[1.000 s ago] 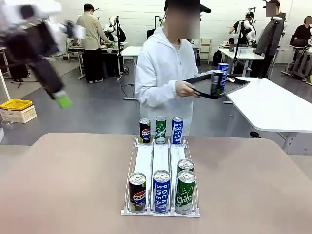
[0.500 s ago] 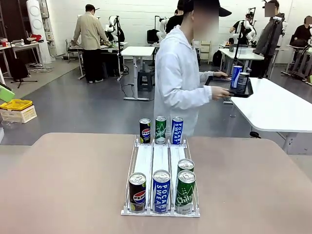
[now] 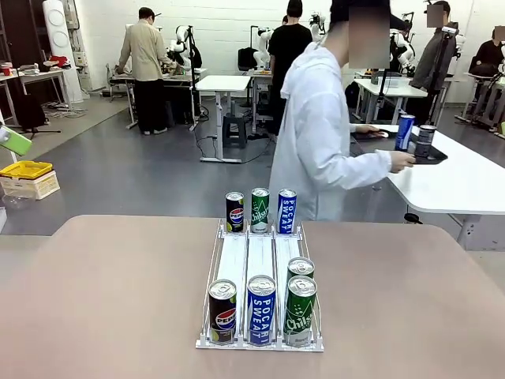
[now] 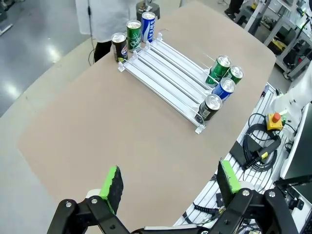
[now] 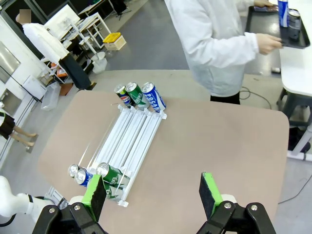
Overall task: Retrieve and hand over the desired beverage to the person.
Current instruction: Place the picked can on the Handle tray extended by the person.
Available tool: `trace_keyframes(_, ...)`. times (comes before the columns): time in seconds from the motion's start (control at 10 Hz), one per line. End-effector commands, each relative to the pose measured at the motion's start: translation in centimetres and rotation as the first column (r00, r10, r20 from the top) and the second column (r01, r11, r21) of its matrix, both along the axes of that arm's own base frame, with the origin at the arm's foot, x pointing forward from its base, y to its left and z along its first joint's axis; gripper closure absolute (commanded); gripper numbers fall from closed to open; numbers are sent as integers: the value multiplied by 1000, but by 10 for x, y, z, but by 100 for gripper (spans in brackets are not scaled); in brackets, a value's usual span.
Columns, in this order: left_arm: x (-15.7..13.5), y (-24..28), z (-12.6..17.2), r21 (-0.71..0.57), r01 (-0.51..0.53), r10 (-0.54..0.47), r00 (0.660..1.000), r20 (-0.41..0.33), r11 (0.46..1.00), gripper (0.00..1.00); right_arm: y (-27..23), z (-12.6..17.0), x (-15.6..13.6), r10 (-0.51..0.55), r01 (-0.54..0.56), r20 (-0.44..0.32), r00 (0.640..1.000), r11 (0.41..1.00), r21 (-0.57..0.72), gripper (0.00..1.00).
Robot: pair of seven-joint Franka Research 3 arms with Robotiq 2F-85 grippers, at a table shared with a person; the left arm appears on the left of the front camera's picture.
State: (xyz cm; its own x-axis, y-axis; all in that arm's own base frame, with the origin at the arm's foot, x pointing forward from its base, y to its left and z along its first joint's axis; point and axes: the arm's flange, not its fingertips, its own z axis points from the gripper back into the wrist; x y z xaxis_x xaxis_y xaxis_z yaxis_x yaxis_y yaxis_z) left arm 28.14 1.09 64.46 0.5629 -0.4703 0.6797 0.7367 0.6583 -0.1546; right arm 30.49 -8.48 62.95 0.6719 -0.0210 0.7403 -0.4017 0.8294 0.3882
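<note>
Both the left end effector [image 4: 168, 183] and right end effector [image 5: 153, 195] hover wide-spread above the table [image 3: 110, 300].

Colours on a tan table [image 3: 102, 300]
White rack [image 3: 259, 257] holds black Pepsi [image 3: 222, 312], blue Pocari Sweat [image 3: 260, 309] and green Chilsung cans [image 3: 300, 311]; person [image 3: 319, 150] wears a white jacket; black tray [image 3: 426, 154].

Above the brown table [image 4: 97, 126], spread green-padded fingers [image 4: 111, 181] face a white rack [image 4: 165, 73] holding 7 cans.
</note>
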Motion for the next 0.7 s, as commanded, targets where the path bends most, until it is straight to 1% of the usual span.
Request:
trace_keyframes(0.0, -3, -1, -3, 9, 9, -9, 1000, -10, 1000, 0, 0, -1, 3, 22, -22, 8, 1000, 1000, 22, 0)
trace_keyframes(0.6, -3, -1, -3, 9, 9, -9, 1000, -10, 1000, 0, 0, -1, 3, 22, -22, 8, 1000, 1000, 22, 0)
